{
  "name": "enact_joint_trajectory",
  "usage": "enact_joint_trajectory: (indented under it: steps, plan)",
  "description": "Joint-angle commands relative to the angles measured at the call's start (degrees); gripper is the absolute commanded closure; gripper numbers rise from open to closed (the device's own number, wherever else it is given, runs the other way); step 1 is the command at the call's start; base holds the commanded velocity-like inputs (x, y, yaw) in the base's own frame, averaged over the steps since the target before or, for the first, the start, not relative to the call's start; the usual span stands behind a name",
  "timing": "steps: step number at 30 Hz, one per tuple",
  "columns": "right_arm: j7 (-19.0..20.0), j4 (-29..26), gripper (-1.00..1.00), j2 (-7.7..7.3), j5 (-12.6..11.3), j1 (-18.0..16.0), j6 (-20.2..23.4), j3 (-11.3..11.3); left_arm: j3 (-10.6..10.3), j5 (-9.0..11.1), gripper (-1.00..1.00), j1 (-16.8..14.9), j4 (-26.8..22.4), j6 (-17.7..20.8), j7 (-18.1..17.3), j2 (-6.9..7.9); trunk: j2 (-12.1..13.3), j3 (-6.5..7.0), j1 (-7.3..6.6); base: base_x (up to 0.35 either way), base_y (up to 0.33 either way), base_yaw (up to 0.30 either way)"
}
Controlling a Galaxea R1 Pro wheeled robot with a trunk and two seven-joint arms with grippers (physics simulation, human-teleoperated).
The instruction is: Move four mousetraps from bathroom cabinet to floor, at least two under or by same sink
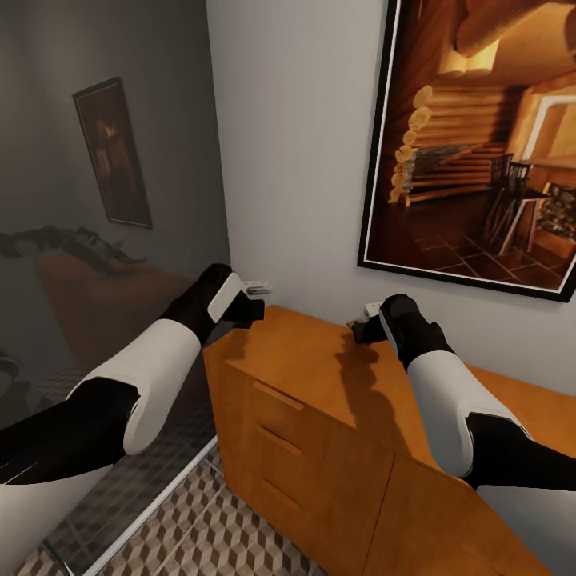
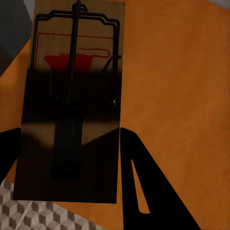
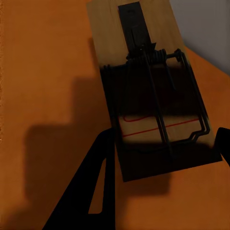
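Bathroom floor (image 1: 232,536), cube-pattern tiles, lies nearest, below cabinet (image 1: 320,448) front w/ bar handles. Left claw (image 2: 72,143) is closed around a mousetrap (image 2: 72,96) over cabinet's left top edge. Right claw (image 3: 163,143) grips 2nd mousetrap (image 3: 143,76) above top, nr back edge. Framed picture (image 1: 480,144) on wall behind.

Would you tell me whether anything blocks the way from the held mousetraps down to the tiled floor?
Each gripper holds a mousetrap above the cabinet top, which lies directly beneath; beside its front, the bathroom floor looks open.
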Motion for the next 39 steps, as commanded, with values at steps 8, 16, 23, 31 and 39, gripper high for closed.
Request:
enact_joint_trajectory:
  steps: [8, 16, 23, 31, 39]
  plan:
    - [0.4, -0.1, 1.00, 0.13, 0.5, 0.0, 0.1, -0.5, -0.2, 0.5, 1.00, 0.0, -0.1, 0.3, 0.5, 0.08, 0.0, -0.07, 0.00, 0.000, 0.000, 0.000]
    - [0.3, -0.1, 1.00, 0.10, 0.5, 0.0, 0.1, -0.5, -0.3, 0.5, 1.00, 0.0, 0.1, 0.3, 0.7, 0.03, 0.0, -0.07, 0.00, 0.000, 0.000, 0.000]
    - [0.3, -0.1, 1.00, 0.04, 0.5, 0.0, 0.1, -0.5, -0.3, 0.6, 1.00, 0.0, 0.2, 0.3, 0.8, -0.07, 0.0, -0.07, 0.00, -0.155, 0.000, 0.000]
    - [0.3, -0.1, 1.00, 0.06, 0.5, 0.0, 0.1, -0.5, -0.4, 0.6, 1.00, 0.0, 0.2, 0.3, 0.8, -0.09, 0.0, -0.07, 0.00, -0.329, 0.000, 0.000]
    - [0.3, 0.0, 1.00, 0.02, 0.5, 0.0, 0.1, -0.5, -0.4, 0.6, 1.00, 0.0, 0.1, 0.3, 0.8, -0.16, 0.0, -0.07, 0.00, -0.153, 0.000, 0.000]
